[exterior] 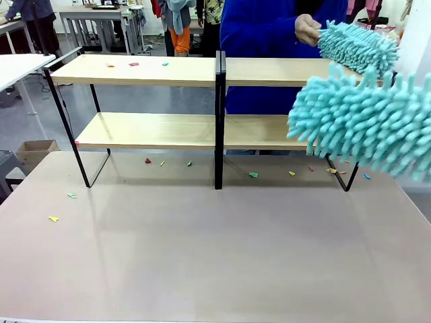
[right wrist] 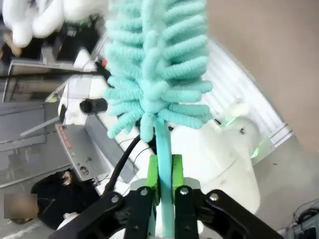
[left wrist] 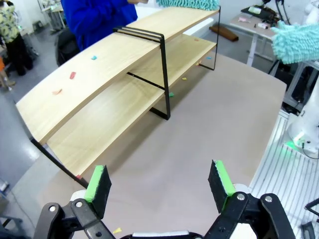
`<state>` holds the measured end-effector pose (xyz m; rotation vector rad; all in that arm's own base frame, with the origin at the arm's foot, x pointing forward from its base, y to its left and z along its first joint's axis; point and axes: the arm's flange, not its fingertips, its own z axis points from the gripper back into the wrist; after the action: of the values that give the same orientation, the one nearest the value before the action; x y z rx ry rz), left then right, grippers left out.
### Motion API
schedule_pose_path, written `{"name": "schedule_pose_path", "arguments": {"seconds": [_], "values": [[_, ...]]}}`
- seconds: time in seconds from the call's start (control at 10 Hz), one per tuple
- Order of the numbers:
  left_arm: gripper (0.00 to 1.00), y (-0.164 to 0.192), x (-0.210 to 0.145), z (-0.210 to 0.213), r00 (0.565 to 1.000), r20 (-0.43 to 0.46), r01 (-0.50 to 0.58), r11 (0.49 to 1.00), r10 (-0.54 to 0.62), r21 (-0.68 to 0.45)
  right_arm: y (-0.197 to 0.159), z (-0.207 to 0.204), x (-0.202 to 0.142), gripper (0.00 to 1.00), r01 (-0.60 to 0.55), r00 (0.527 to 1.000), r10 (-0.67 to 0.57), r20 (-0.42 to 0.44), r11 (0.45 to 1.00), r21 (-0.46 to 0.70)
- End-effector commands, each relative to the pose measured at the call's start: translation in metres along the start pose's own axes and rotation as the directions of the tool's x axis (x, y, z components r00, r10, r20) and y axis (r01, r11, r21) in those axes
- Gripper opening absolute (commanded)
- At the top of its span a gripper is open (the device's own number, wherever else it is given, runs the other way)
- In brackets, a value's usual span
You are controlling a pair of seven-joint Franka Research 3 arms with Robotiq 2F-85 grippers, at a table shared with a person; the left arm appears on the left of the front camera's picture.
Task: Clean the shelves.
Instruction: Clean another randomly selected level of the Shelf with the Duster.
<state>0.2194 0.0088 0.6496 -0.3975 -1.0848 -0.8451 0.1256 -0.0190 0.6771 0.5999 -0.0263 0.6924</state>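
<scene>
The shelves (exterior: pixel 135 70) are two light-wood boards in a black frame, standing across the far half of the table; in the left wrist view the shelves (left wrist: pixel 114 64) lie ahead. Small coloured scraps (exterior: pixel 133 64) lie on the top board. A big teal fluffy duster (exterior: pixel 363 121) hangs in front of the rack's right end. My right gripper (right wrist: pixel 164 174) is shut on its teal handle, below the duster head (right wrist: pixel 149 64). My left gripper (left wrist: pixel 159 191) is open above the table, holding nothing. A person's hand (exterior: pixel 307 29) holds a second teal duster (exterior: pixel 357 46) on the top board's right end.
More coloured scraps (exterior: pixel 253 175) lie on the grey-brown table (exterior: pixel 215 269) under and before the rack, some at the left (exterior: pixel 53 219). A white table (exterior: pixel 17 66) and a cardboard box (exterior: pixel 34 151) stand off to the left. The person in blue stands behind the rack.
</scene>
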Motion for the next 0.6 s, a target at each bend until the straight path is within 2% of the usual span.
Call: {"name": "schedule_pose_path", "arguments": {"seconds": [0.0,0.1,0.2,0.3,0.4,0.5], "values": [[1.00,0.001,0.000,0.000,1.000,0.000,-0.002,1.000,0.002,-0.002,-0.017,-0.065,0.034,0.12,0.043,0.999,-0.043,-0.002,0.997,-0.059],[1.00,0.001,0.000,0.000,1.000,0.000,-0.002,1.000,0.002,-0.002,-0.026,-0.086,0.047,0.12,0.046,0.997,-0.048,-0.068,0.999,-0.026],[1.00,0.001,0.000,0.000,1.000,0.000,-0.002,1.000,0.002,-0.002,-0.036,-0.110,0.060,0.12,0.069,0.992,-0.073,-0.107,0.997,-0.044],[1.00,0.001,0.000,0.000,1.000,0.000,-0.002,1.000,0.002,-0.002,-0.054,-0.140,0.075,0.12,0.135,0.985,-0.148,-0.089,0.981,-0.139],[1.00,0.001,0.000,0.000,1.000,0.000,-0.002,1.000,0.002,-0.002,-0.070,-0.167,0.081,0.12,0.151,0.978,-0.166,-0.127,0.981,-0.123],[1.00,0.001,0.000,0.000,1.000,0.000,-0.002,1.000,0.002,-0.002,-0.055,-0.138,0.064,0.12,0.168,0.974,-0.189,-0.123,0.972,-0.164]]}}
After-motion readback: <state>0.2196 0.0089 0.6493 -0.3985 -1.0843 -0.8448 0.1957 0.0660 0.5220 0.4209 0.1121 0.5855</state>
